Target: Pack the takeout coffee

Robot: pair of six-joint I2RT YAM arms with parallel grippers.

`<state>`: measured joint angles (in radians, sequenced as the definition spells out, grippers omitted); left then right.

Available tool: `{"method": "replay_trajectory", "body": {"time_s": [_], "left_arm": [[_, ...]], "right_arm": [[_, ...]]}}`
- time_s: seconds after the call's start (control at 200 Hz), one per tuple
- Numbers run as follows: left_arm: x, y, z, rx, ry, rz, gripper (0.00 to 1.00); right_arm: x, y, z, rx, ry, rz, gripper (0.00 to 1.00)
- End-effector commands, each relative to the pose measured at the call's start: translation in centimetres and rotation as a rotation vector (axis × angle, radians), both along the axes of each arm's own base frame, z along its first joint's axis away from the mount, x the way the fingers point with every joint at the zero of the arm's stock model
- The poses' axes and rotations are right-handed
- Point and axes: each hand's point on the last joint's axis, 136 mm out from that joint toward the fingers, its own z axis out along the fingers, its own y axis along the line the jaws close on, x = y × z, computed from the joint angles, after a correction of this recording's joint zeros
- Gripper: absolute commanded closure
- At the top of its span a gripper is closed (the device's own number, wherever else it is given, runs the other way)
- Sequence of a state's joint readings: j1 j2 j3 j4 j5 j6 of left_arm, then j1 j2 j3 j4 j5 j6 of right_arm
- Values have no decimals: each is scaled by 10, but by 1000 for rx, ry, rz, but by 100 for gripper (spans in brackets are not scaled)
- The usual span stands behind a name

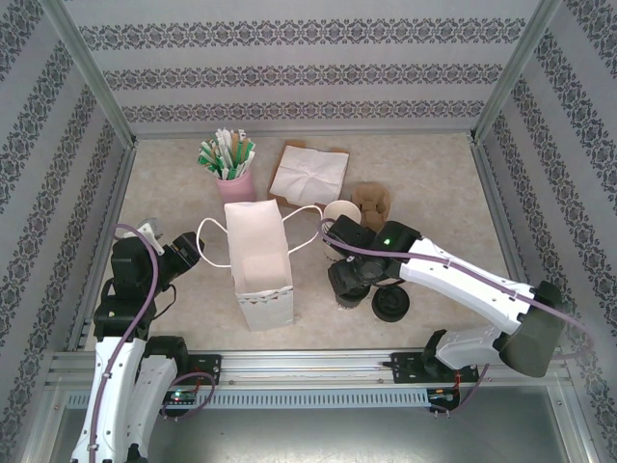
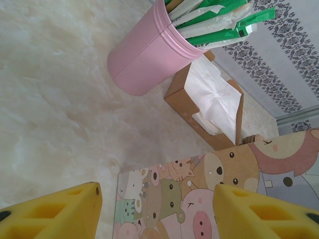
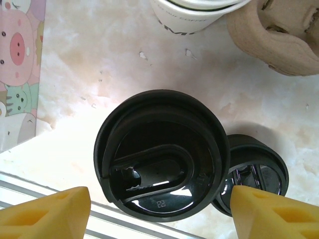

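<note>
Your coffee (image 3: 162, 154) stands upright on the tabletop (image 1: 434, 193), black lid on, just right of the bag (image 1: 258, 253) and toward the near edge. Your right gripper (image 3: 159, 199) hangs right above it. In the right wrist view the lid sits between the two yellow fingers (image 3: 45, 214). The jaws are spread wide and you can see no contact with the lid, so nothing is held.

The loose lids (image 1: 390, 305) sit just right of the coffee. From the wrist view their rim tucks behind the coffee's lid, and you can't tell whether they touch. The cup stack (image 1: 340, 212) is just beyond the coffee on the far side, with a brown cardboard tray (image 1: 373, 203) beside it to the right.

The bag is white, stands upright mid-tabletop with its mouth open to the top, and has one handle loop out on each side. Its side panel carries cartoon animals, seen from both wrist views.

Your left gripper (image 2: 157, 199) is left of the bag, near the left handle loop. Its jaws are apart with nothing between them, and the fingers are clear of the bag. Past its fingers you see the bag's cartoon panel.

At the far side a pink cup (image 1: 234, 183) holds green and white packets. A napkin box (image 1: 308, 174) sits to its right, apart from it, with a white napkin on top.
</note>
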<state>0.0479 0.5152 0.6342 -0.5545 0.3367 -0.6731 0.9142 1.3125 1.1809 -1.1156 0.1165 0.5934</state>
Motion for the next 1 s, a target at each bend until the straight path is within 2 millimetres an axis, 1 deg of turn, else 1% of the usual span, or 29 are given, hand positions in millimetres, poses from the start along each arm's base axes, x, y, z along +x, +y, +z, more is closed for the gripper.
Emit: {"method": "replay_trajectory", "body": {"time_s": [0.0, 0.06, 0.145, 0.195, 0.305, 0.365, 0.41, 0.48, 0.585, 0.794, 0.914, 0.999], "left_arm": [[-1, 1, 1, -10, -2, 9, 38], [-1, 2, 1, -13, -1, 13, 38], [-1, 2, 1, -15, -2, 16, 38], [0, 2, 1, -15, -2, 18, 38], [1, 3, 1, -15, -8, 21, 38], [1, 3, 1, -15, -8, 22, 38], [1, 4, 0, -14, -6, 27, 38], [1, 4, -1, -13, -6, 29, 38], [2, 4, -3, -18, -6, 34, 38], [2, 2, -3, -30, -6, 27, 38], [3, 2, -5, -34, -6, 24, 38], [4, 0, -6, -43, -5, 16, 38]], "right_arm": [[1, -7, 14, 42, -33, -152, 25], [0, -10, 18, 83, -32, -277, 24], [-4, -4, 21, 176, 0, -416, 23], [-4, -4, 24, 203, -3, -488, 23], [-6, -9, 30, 227, -10, -667, 22], [-12, -13, 27, 221, 13, -768, 22], [-14, -13, 27, 221, 24, -809, 22], [-17, -18, 25, 194, 30, -899, 21], [-18, -20, 19, 153, 38, -980, 21], [-18, -7, 4, 132, 85, -1057, 20], [-11, 0, 2, 155, 79, -1071, 18], [-10, 1, -2, 145, 77, -1089, 15]]}}
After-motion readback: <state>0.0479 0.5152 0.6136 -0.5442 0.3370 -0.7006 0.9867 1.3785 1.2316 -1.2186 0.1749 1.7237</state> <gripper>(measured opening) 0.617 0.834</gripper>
